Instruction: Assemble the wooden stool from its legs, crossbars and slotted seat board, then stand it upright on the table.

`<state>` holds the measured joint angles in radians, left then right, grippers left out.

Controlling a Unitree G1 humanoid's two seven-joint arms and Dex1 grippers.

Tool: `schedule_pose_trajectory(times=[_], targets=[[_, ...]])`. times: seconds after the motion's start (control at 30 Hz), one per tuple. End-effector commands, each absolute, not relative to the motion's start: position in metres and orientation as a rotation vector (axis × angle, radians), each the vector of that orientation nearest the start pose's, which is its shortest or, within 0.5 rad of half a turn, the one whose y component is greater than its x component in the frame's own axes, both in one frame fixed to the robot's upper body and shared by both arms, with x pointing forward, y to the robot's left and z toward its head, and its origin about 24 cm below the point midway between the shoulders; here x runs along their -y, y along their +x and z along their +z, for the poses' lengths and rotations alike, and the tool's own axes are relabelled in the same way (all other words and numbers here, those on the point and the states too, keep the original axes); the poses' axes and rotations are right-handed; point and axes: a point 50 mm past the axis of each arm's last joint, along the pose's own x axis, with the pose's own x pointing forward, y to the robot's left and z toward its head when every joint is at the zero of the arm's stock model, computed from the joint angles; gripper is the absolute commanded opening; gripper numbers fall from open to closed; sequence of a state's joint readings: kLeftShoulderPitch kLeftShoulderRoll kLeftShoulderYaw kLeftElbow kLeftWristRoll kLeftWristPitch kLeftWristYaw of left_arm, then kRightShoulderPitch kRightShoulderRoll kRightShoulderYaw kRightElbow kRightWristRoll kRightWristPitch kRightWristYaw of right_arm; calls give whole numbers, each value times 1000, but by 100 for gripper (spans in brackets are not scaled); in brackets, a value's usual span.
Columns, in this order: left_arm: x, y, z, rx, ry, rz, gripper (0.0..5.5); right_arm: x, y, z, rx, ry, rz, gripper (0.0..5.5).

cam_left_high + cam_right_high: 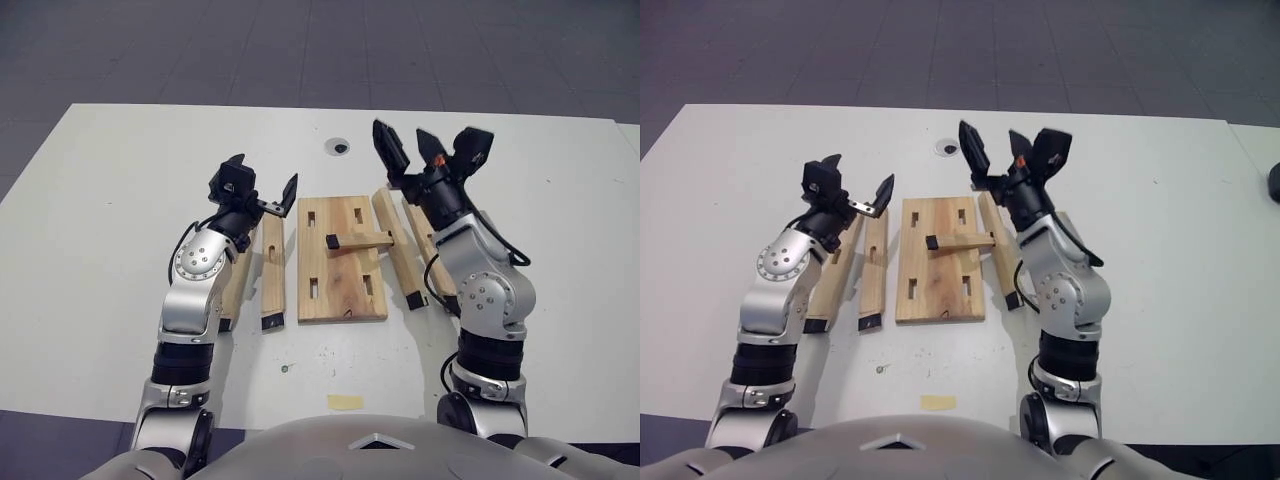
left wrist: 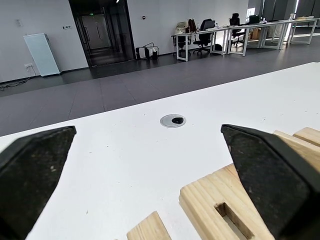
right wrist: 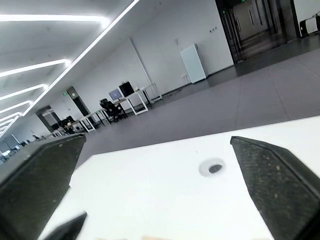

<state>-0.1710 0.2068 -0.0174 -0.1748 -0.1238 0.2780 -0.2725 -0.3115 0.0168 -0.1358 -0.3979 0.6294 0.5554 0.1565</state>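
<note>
A pale, rectangular wooden seat board [image 1: 345, 290] with four slots is seen lying flat at the middle of the white table [image 1: 120, 200]. A short wooden crossbar [image 1: 365, 240] with a black end is laid across its far half, the other end reaching the board's right edge. The left pair of legs [image 1: 272, 275] is laid lengthwise just beside the board. These are long wooden bars with black caps, and the outer one is partly covered by the left arm. The right pair of legs [image 1: 405, 275] is laid on the other side, the outer one largely hidden under the right arm.

The left gripper [image 1: 262, 188] is held over the far ends of the left pair of legs, its black fingers spread wide with nothing between them. The right gripper [image 1: 430, 140] is raised above the far ends of the right pair of legs — likewise spread, nothing grasped.

A round grey grommet [image 1: 340, 146] is set into the table beyond the board, and a yellowish scrap of tape [image 1: 345, 402] is seen near the front edge.
</note>
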Motion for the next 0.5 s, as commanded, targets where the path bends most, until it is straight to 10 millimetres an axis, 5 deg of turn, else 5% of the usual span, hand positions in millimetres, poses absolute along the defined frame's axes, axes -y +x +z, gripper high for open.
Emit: schedule_pose_trajectory(times=[0.03, 0.2, 0.5], targets=[[-153, 275, 103, 36, 82, -352, 540, 125, 265, 204, 329, 556, 507, 539], [-158, 275, 105, 31, 88, -348, 540, 141, 243, 206, 360, 581, 510, 539], [-175, 265, 98, -28, 117, -314, 540, 155, 196, 125, -78, 401, 564, 539]])
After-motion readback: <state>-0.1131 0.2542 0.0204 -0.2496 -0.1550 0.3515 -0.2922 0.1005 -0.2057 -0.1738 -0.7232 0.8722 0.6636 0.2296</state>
